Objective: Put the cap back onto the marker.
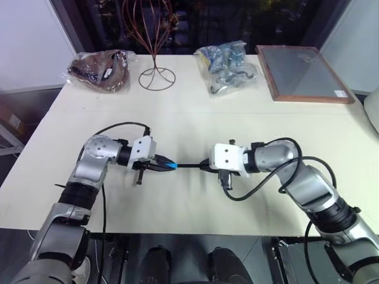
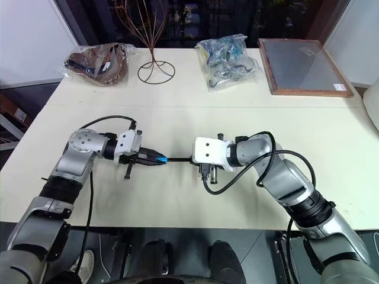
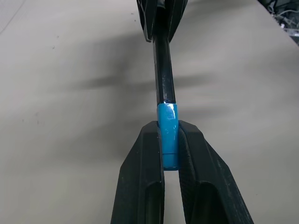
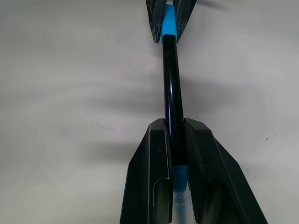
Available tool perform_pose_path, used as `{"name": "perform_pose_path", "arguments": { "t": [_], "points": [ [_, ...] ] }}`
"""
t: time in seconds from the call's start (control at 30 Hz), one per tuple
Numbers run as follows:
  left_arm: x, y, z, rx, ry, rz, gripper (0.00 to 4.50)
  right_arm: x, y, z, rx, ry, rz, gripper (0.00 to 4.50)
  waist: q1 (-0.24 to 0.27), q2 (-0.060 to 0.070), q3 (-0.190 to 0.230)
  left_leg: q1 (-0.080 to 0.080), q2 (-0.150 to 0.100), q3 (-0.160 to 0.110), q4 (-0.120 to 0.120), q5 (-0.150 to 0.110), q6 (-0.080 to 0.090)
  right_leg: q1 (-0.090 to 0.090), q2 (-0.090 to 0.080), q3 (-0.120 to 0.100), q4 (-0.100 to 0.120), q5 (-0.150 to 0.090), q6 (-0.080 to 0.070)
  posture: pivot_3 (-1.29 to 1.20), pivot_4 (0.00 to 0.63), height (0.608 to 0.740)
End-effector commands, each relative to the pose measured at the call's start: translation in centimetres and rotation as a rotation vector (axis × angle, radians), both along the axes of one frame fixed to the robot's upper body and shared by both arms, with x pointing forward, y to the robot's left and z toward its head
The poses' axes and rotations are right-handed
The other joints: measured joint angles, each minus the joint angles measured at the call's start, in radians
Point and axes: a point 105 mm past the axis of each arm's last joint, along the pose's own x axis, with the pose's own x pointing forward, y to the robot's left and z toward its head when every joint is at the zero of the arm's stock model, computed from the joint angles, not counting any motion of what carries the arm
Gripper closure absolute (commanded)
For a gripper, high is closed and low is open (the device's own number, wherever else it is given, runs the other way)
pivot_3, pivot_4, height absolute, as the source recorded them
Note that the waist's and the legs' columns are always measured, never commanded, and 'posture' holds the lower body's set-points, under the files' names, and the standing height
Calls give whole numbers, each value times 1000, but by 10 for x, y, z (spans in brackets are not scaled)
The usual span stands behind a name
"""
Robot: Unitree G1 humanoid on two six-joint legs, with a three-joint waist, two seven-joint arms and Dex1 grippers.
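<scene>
Both arms meet above the middle of the cream table (image 1: 189, 124). My left gripper (image 1: 168, 164) is shut on the light-blue cap (image 3: 167, 135). My right gripper (image 1: 204, 165) is shut on the thin black marker (image 1: 188, 165), which runs level between the two grippers. The marker's near end meets the cap (image 1: 170, 164), and in the left wrist view the black shaft (image 3: 164, 70) joins the cap's open end. The right wrist view shows the marker (image 4: 171, 93) running from my fingers to the cap (image 4: 169, 23), with a bluish end (image 4: 181, 175) between the right fingers.
Along the far edge of the table lie a brown bagged bundle (image 1: 100, 70), a wire stand (image 1: 156, 59), a clear bag of blue items (image 1: 228, 68) and a wood-framed glass panel (image 1: 302, 73). Black cables hang from both wrists.
</scene>
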Motion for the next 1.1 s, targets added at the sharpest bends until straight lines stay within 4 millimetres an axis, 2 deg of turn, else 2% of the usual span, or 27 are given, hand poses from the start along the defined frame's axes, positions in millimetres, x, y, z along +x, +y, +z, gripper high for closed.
{"name": "perform_pose_path", "arguments": {
  "t": [0.03, 0.5, 0.9, 0.97, 1.0, 1.1],
  "points": [
    [-8, -24, 18, -68, -76, -97, 4474, -2, 15, 8, 27, -37, 45, 4500, 0, 0, 0, 0, 0, 0, 0, 0, 0, 0, 0, 0, 0, 0, 0, 0, 150, 740],
    [-13, -31, 27, -121, -92, -153, 4474, -10, 33, 16, 84, -43, 106, 4500, -3, 0, 0, 0, 0, 0, 0, 0, 0, 0, 0, 0, 0, 0, 0, 0, 150, 740],
    [-11, -25, 23, -117, -90, -93, 4474, -5, 20, 12, 62, -37, 62, 4500, -24, 0, 0, 0, 0, -1, 0, 0, 0, -1, 1, -1, 1, 0, 0, 0, 150, 740],
    [-11, -25, 23, -121, -87, -84, 3536, -2, 17, 14, 63, -42, 47, 4500, -22, 0, 0, 0, 0, -1, 0, 0, 0, -1, 0, -1, 1, 0, 0, 0, 150, 740],
    [-12, -25, 22, -121, -86, -83, 3234, -1, 16, 14, 64, -44, 41, 4500, -19, 0, 0, 0, 0, -1, 0, 0, 0, -1, 0, -1, 1, 0, 0, 0, 150, 740],
    [-14, -23, 21, -123, -81, -76, 1779, 3, 11, 17, 66, -50, 21, 4500, -22, 0, 0, 0, 0, -1, 0, 0, 0, 0, -1, -1, 1, 0, 0, 0, 150, 740]
  ]
}}
